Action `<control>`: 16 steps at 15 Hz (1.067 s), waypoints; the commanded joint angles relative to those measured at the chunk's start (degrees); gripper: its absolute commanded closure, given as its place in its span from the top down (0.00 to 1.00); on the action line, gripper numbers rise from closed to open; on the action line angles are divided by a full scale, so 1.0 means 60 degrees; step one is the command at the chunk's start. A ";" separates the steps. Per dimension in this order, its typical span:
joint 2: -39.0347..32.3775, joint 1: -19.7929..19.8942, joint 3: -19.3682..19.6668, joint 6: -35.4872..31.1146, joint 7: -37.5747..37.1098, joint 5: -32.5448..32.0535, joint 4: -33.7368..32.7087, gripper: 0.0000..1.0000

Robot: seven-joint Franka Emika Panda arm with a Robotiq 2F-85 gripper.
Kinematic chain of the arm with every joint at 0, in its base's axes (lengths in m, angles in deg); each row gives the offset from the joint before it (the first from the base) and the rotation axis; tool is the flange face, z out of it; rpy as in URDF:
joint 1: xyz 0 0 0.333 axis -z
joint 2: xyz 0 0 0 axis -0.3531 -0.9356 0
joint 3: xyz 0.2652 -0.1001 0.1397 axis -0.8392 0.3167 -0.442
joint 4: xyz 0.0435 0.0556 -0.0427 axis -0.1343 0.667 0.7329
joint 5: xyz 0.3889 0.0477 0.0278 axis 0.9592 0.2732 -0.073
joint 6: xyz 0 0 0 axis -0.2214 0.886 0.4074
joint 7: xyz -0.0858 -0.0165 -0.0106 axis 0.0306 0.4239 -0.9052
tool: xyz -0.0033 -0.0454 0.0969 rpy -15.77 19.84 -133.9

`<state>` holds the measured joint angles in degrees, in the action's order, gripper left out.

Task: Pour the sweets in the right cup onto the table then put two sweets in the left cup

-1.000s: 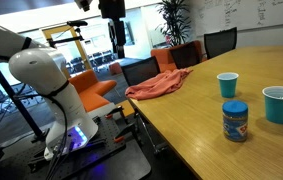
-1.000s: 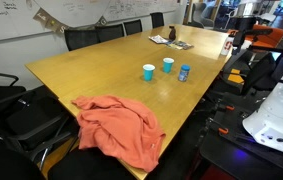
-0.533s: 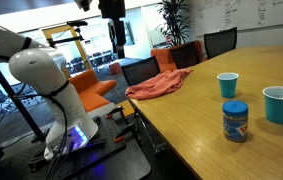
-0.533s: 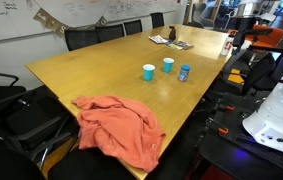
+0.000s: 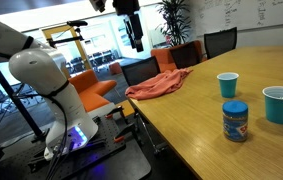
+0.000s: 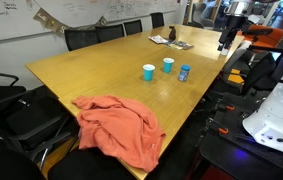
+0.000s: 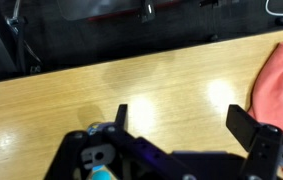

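Observation:
The teal right cup [image 5: 280,104] and the smaller deeper-blue left cup [image 5: 227,85] stand upright on the wooden table [image 5: 191,130]. Both also show in an exterior view, the teal cup [image 6: 168,65] beside the blue cup [image 6: 149,72]. No sweets are visible; the cups' insides are only partly visible. My gripper [image 5: 134,32] hangs high in the air, over the table and far from the cups. In the wrist view my gripper [image 7: 181,120] is open and empty over bare table [image 7: 101,85].
A blue lidded jar [image 5: 235,121] with a label stands near the cups, also seen in an exterior view [image 6: 184,72]. A pink cloth [image 5: 156,85] lies at the table's edge. Office chairs [image 5: 139,70] line the table. Small items [image 6: 171,41] lie at the far end.
My arm has swung sideways toward the table; the gripper now appears farther right in an exterior view and slightly farther left in the other. Cups and jar have not moved.

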<state>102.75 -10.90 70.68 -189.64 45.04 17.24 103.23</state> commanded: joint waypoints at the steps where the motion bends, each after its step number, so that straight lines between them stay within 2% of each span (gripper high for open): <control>1: -0.1864 0.0140 -0.0281 -0.1419 -0.0979 0.0241 -0.0918 1.00; 6: -0.4620 0.0374 -0.0321 -0.3398 -0.2343 0.0266 -0.2314 1.00; 13: -0.8104 0.0796 0.0048 -0.3922 -0.3209 0.0661 -0.4944 1.00; 16: -0.9325 0.1010 0.0163 -0.4670 -0.3527 0.1112 -0.5906 1.00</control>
<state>54.00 -5.93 71.26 -214.72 26.73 21.60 74.47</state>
